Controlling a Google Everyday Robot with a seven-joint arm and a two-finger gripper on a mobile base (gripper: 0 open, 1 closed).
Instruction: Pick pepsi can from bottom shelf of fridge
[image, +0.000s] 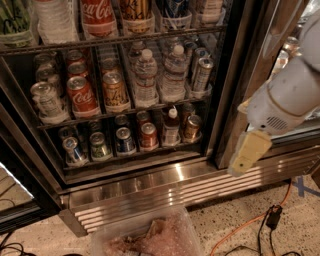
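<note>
gripper: gripper hangs off the white arm, outside the fridge, in front of its right steel frame post, just above the base grille
claw state: open
pepsi can: pepsi can upright in the front row of the fridge's bottom shelf, between green can and red can
can vs claw: well left of the gripper, slightly higher in view, no contact
floor: clear plastic bin below the fridge grille
</note>
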